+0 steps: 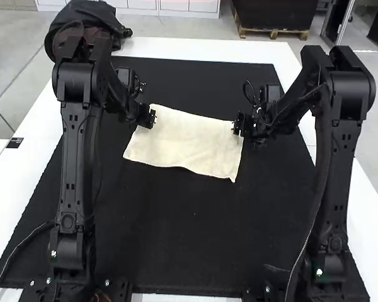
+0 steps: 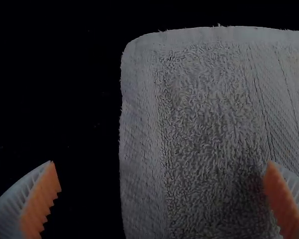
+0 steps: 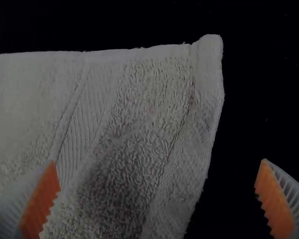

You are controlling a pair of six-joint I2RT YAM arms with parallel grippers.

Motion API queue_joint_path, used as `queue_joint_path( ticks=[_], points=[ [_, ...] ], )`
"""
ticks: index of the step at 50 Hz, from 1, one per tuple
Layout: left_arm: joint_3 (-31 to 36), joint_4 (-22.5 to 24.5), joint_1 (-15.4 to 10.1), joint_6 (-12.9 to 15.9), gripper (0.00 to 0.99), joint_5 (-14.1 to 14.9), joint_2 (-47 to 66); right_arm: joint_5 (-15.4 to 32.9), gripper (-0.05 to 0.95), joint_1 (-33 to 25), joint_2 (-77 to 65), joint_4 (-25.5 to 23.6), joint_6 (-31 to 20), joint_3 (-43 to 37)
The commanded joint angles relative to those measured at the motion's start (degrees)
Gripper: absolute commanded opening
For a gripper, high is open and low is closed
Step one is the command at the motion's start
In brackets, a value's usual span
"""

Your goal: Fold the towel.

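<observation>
OK, so the left gripper point(image 1: 152, 118) sits at the far left corner of the towel point(image 1: 183, 143), and the right gripper point(image 1: 236, 124) is over by the far right one. Going by the wrist views, both are spread wide with nothing pinched: the left gripper point(image 2: 161, 163) has one finger over the cloth and the other past its side edge, and the right gripper point(image 3: 158, 161) is the same deal, mirrored. Can't tell if any fingertip actually touches the fabric.

The towel itself lies flat between the two claws, reaching from them toward the arm bases. It's cream, kinda fuzzy, with a woven band just in from each side. The edge farther from the claws is a bit wavy, with a pointy corner on the right gripper's side. Under and around all that is a black mat point(image 1: 176, 233), and farther out from both claws, the white tabletop point(image 1: 34, 135).
</observation>
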Motion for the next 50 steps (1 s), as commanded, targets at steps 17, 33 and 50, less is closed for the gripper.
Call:
queue_joint_path(
  ticks=[17, 33, 50],
  points=[
    [1.55, 2.20, 0.06, 0.20, 0.479, -0.04, 4.09, -0.96, 0.53, 2.05, 2.89, -0.16, -2.13, 2.38],
    [2.60, 5.10, 0.41, 0.02, 0.025, -1.89, 7.34, -0.96, -0.02, 1.87, 2.63, 0.19, -1.69, 1.23],
    [3.13, 3.60, 1.46, -0.50, 0.025, -0.92, 3.74, -0.87, -0.02, -0.15, -6.07, 0.98, -0.11, -1.49]
  ],
)
